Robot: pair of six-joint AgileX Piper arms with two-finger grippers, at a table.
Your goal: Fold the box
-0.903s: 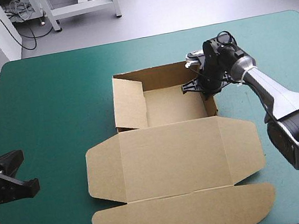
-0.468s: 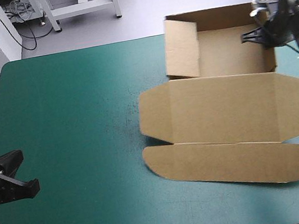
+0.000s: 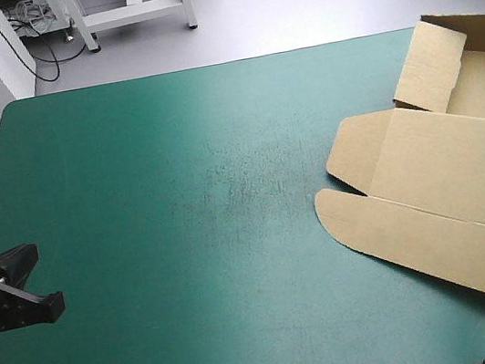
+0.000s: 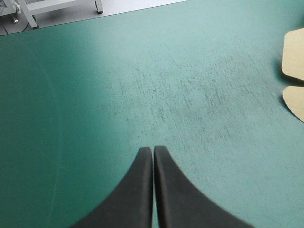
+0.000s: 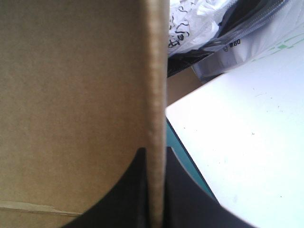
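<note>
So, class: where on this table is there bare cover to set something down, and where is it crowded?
Bare: the teal-green cover from its left and far edges across the middle, up to the rounded flaps of the box. Crowded: the right side, where the box runs past the table's edge, and the near-left corner, by the left gripper.

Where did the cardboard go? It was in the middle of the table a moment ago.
The right gripper, jaws still clamped on a raised wall, has dragged the box rightward to the table's right edge, partly out of the high view. The left gripper stayed put, jaws shut, near the left edge.
</note>
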